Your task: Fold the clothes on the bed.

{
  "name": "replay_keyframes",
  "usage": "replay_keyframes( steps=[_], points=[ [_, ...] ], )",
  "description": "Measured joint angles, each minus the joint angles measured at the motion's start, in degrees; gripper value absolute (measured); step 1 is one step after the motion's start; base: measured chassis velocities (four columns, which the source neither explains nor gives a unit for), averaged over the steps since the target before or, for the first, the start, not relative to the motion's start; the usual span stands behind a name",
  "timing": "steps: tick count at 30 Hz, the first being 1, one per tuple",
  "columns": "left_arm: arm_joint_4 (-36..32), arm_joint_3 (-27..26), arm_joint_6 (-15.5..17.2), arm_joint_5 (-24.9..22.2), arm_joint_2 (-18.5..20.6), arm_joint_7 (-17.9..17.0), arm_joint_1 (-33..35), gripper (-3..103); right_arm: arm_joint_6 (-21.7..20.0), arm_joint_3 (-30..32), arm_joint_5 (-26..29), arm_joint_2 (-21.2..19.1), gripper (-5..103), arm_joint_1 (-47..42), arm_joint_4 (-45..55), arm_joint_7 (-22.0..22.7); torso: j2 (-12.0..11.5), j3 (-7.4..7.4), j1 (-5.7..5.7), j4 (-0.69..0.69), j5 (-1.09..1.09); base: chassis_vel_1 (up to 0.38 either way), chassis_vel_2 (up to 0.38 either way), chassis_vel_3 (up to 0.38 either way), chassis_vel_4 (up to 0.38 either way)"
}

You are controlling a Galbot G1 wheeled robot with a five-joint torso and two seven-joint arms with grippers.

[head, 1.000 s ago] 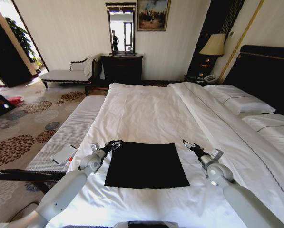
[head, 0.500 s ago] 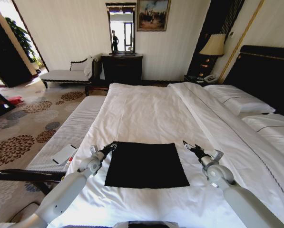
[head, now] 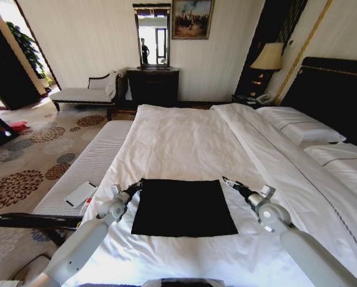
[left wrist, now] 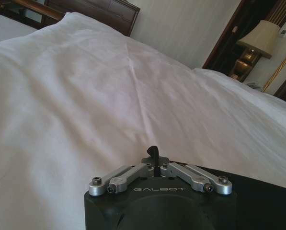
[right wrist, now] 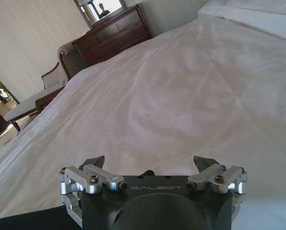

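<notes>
The black T-shirt (head: 183, 207) lies flat in the lower centre of the frame on the bed (head: 184, 137), already a near-square panel, slightly wider than deep, its edges square to the robot. The left gripper (head: 139, 183), fingers pinched together, sits at its upper-left corner; the right gripper (head: 228, 182), spread and empty, hovers just beside the upper-right corner. Another fold seems due, which calls for both corners pinched.
</notes>
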Motion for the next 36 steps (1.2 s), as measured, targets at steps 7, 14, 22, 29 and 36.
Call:
replay_keyframes(
  steps=[7,14,22,29,36],
  points=[
    [-0.88,0.0,-0.04,0.84,-0.46,-0.4,0.57,0,-1.24,-6.7,0.62,-0.59,100,5.79,-5.0,-1.73,0.0,0.0,0.0,0.0,0.01,0.0,0.0,0.0,0.0],
    [-0.96,-0.11,-0.04,1.02,-0.43,-0.47,0.87,0,-1.55,-8.59,0.58,0.21,102,6.87,-6.29,-2.17,0.0,0.0,0.0,-0.01,0.0,0.0,0.0,0.0,0.0],
    [-0.96,0.04,-0.04,1.03,-0.51,-0.54,0.55,0,-1.73,-9.55,1.06,1.23,73,7.95,-7.56,-2.09,0.0,0.0,0.0,-0.01,0.0,0.0,0.0,0.0,0.0],
    [-0.71,0.16,-0.04,1.03,-0.73,-0.54,0.62,0,-1.73,-9.33,0.64,1.48,51,6.76,-7.18,-2.07,0.0,0.0,0.0,-0.01,0.0,0.0,0.0,0.0,0.0],
    [-0.59,0.21,-0.02,1.09,-0.87,-0.65,0.62,0,-0.45,-9.35,-0.05,1.6,24,6.66,-7.14,-2.3,0.0,0.0,0.0,-0.01,0.0,0.0,0.0,0.0,0.0]
  ],
)
